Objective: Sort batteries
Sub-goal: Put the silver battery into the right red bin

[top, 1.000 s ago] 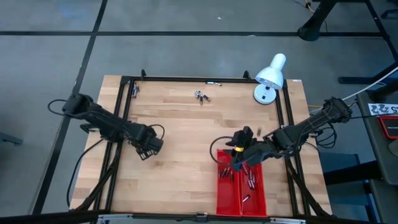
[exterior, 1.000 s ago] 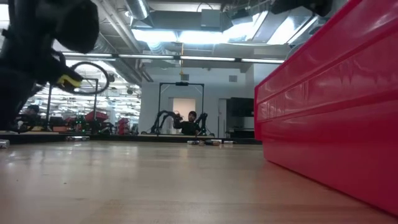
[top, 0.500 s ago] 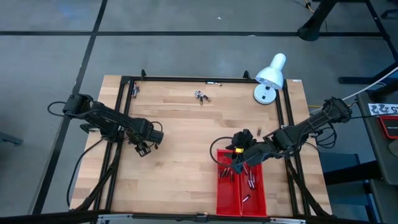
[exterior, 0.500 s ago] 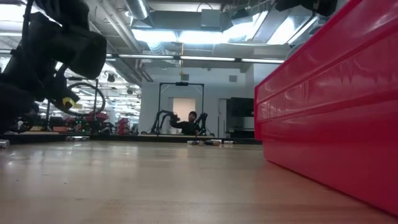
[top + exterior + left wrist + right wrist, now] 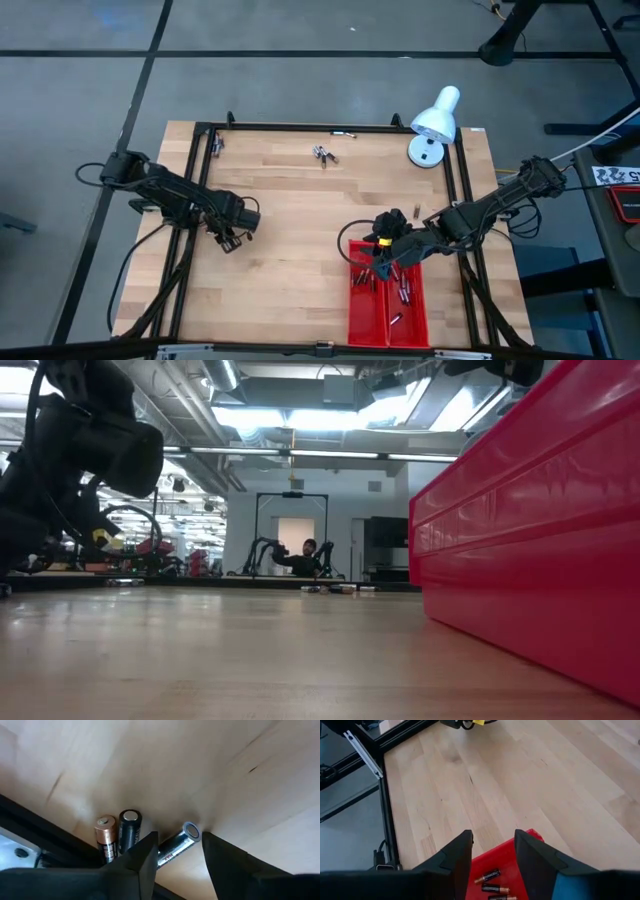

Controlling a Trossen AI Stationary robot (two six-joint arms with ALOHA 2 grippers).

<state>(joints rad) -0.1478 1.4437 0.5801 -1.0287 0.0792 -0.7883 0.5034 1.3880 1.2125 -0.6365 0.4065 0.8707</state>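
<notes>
Near the table's left rail, left gripper (image 5: 179, 851) has narrowed around a silvery battery (image 5: 176, 845).

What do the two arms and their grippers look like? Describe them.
Both arms are dark, jointed, with black cables looping alongside. The left gripper has two dark, wedge-shaped fingers; the right gripper has the same, with a bluish tinge on one. A yellow mark sits by the right wrist.

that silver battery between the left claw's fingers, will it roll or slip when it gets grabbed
The silver battery lies flat on smooth wood, so it would probably roll if one finger nudges it first. Its round, glossy casing looks slippery; an off-centre pinch by the left claw might squirt it out. It looks rigid and should not deform.
</notes>
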